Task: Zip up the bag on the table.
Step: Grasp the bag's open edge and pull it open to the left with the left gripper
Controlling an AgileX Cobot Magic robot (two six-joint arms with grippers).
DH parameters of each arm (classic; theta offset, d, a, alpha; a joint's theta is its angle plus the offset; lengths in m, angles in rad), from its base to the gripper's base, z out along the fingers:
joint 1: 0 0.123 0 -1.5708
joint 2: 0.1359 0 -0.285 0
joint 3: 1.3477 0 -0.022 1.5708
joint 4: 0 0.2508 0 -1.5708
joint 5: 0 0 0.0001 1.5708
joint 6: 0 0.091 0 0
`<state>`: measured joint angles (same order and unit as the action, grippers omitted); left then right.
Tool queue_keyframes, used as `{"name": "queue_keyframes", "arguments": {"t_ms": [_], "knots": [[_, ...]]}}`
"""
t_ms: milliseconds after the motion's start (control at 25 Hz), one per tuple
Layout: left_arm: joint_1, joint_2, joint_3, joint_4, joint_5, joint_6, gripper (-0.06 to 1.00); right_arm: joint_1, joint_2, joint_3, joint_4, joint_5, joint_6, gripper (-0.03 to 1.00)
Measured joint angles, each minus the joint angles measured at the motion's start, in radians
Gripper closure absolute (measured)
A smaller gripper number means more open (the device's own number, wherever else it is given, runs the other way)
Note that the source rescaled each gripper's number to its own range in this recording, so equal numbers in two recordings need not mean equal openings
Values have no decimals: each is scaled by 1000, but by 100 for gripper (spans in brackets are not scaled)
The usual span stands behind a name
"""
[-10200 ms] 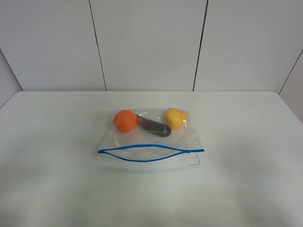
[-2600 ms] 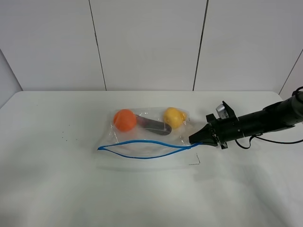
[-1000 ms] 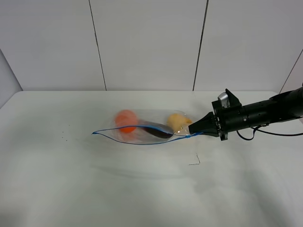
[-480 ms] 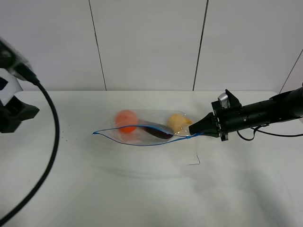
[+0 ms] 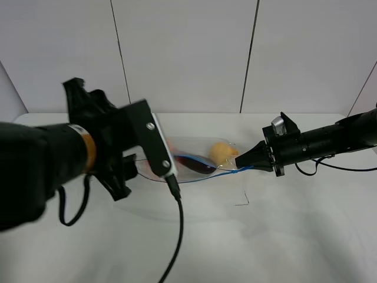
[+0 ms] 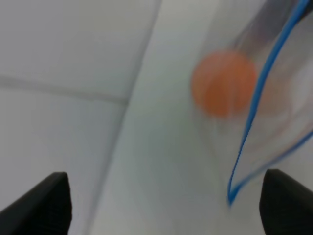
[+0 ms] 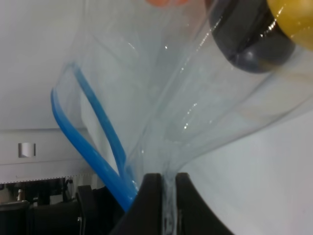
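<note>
Right gripper (image 5: 238,163) is clamped on one corner of the bag (image 5: 191,147), lifting it mid-table (image 5: 283,236), while the left gripper (image 6: 164,205) comes in with fingers wide apart by the blue zipper (image 6: 254,112), which gapes open, so nothing's zipped yet!

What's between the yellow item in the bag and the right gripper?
Only the bag's clear plastic separates the yellow item from the right gripper pinching its corner, as the exterior high view shows.

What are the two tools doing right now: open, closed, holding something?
Left tool: open, holding nothing.
Right tool: closed, pinching the bag at one end of its blue zipper strip.
</note>
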<state>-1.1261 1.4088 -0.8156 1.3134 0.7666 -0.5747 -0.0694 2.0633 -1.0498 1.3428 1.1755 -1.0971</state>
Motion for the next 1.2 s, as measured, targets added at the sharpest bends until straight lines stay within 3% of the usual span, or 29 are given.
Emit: {"name": "queue_keyframes", "arguments": {"t_ms": [280, 360, 480, 640, 1200], "knots": [[-114, 255, 0, 336, -26, -203, 11, 0, 0, 0, -1, 0, 15, 97], [-124, 296, 0, 391, -34, -282, 11, 0, 0, 0, -1, 1, 24, 97], [-132, 336, -20, 409, -55, -373, 11, 0, 0, 0, -1, 1, 38, 97], [-134, 383, -88, 419, -89, -411, 11, 0, 0, 0, -1, 1, 41, 97], [-134, 640, -337, 427, -99, -359, 13, 0, 0, 0, 0, 17, 45, 97]]}}
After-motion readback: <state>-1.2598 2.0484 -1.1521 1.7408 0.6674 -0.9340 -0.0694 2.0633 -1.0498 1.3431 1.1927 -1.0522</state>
